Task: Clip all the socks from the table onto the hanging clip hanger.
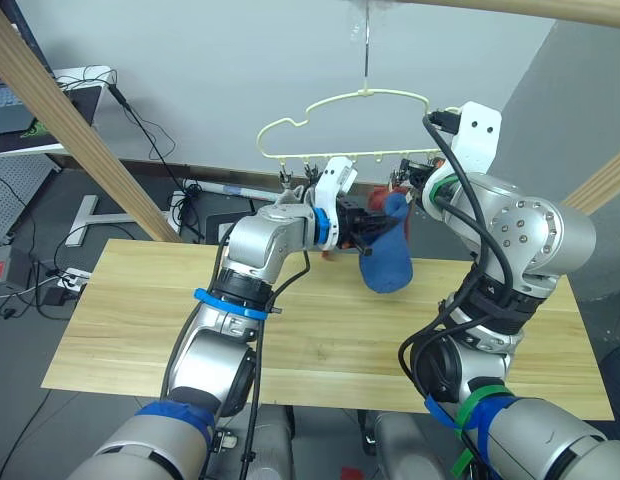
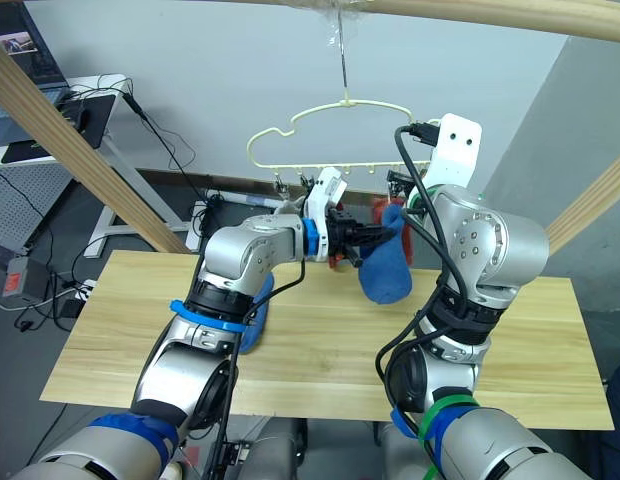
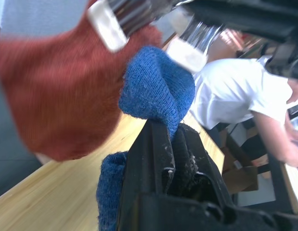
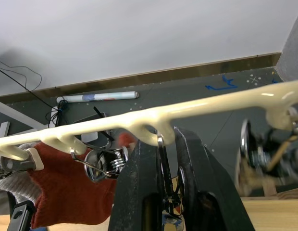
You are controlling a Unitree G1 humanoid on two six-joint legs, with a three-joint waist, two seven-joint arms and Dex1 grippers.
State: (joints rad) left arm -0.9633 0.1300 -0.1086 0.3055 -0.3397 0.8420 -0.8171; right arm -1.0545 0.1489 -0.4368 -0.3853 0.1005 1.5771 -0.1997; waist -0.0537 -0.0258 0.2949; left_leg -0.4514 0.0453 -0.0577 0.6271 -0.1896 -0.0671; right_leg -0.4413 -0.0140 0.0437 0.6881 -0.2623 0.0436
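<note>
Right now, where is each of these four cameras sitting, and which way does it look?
Left eye: on the head, looking down over both arms at the table and hanger.
Right eye: beside it, same scene; a second blue sock lies behind the left arm.
Left wrist: looks along the left gripper pinching the blue sock, red sock beside it.
Right wrist: looks up along the right gripper at a clip.
Both wrists share the red sock.

Two silver metallic robot arms are showing black cables, blue bands, a green strap, white wrist brackets and black grippers.
</note>
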